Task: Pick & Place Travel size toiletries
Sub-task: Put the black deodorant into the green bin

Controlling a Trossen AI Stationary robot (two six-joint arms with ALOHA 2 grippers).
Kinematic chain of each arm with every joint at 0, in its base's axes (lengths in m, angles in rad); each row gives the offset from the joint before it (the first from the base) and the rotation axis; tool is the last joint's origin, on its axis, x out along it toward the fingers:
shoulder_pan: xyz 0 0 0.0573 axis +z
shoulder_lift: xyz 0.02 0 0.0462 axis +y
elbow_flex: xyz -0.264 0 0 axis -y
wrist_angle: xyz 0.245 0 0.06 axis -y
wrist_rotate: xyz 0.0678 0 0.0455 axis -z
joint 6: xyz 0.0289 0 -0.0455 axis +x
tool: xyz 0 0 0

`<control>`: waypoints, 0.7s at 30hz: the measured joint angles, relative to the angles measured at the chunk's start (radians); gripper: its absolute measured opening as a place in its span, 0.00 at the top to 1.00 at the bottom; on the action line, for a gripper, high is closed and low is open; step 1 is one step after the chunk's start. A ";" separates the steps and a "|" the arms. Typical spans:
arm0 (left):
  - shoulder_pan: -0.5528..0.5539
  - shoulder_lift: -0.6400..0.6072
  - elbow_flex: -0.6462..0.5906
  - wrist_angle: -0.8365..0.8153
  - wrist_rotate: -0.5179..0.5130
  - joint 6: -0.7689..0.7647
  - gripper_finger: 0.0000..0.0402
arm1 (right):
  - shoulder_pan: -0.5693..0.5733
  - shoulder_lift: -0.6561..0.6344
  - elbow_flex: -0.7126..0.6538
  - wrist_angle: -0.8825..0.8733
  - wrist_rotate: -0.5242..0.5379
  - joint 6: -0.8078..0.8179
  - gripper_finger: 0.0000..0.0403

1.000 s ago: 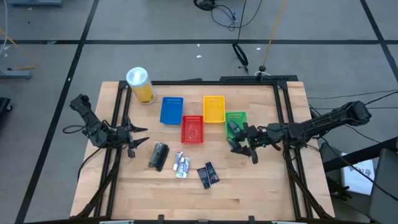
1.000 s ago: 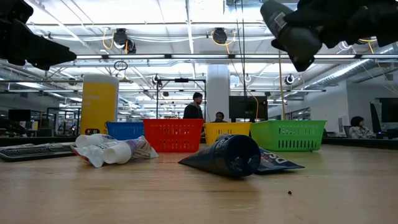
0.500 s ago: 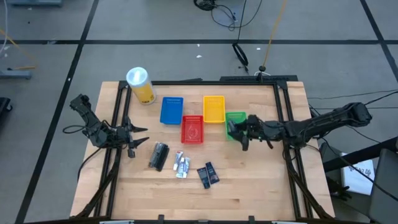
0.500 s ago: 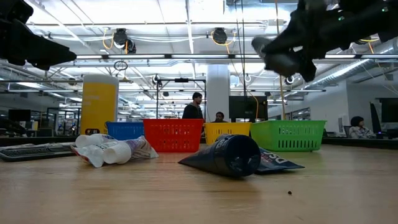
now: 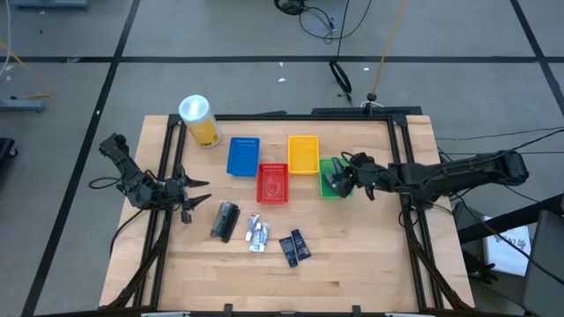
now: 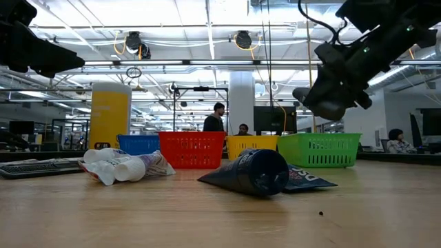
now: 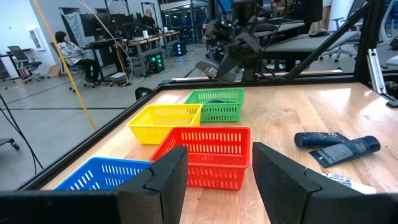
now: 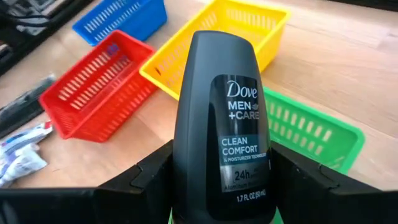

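Wooden table [image 5: 370, 255] w/ black rails, lab room behind it w/ desks, monitors and ceiling lights; a person [image 6: 216, 117] stands far back beyond the baskets, another sits at a desk [image 7: 65, 50].

Right pincer [image 5: 339, 180] hangs over the green basket [image 5: 332, 167], above its rim, pinching a dark grey deodorant stick [image 8: 224, 124] between both fingers; label reads Dove Men+Care, stick upright in the wrist view. Just beside that pincer, toward the left arm: yellow basket [image 5: 303, 154], then red basket [image 5: 272, 182] and blue basket [image 5: 243, 156], all in a loose row. Yellow canister [image 5: 199, 120] w/ white lid stands past the blue one, at the table's far corner.

Left pincer [image 5: 196, 195] waits over the table's left rail, well apart from the right one, fingers spread, nothing between them. Nearest to it lie long, flat black packs on the wood. Next along, silvery-white mini tubes [image 5: 257, 233] lie in a small heap, touching each other. Farther on, dark blue packets [image 5: 294, 246] lie side by side, roughly between the two pincers and nearer the table's front edge than the baskets.
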 joint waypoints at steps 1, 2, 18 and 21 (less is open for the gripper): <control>0.000 0.000 0.000 0.000 0.000 0.000 0.55 | -0.003 0.010 0.000 -0.001 -0.002 0.000 0.48; 0.000 0.000 0.000 0.000 0.000 0.000 0.55 | -0.004 0.022 0.000 -0.001 -0.002 0.001 0.48; 0.000 0.000 0.000 0.000 0.000 0.000 0.55 | -0.049 0.228 0.000 0.053 -0.002 0.027 0.48; 0.000 0.000 0.000 0.000 0.000 0.000 0.55 | -0.049 0.228 0.000 0.041 -0.003 0.027 0.48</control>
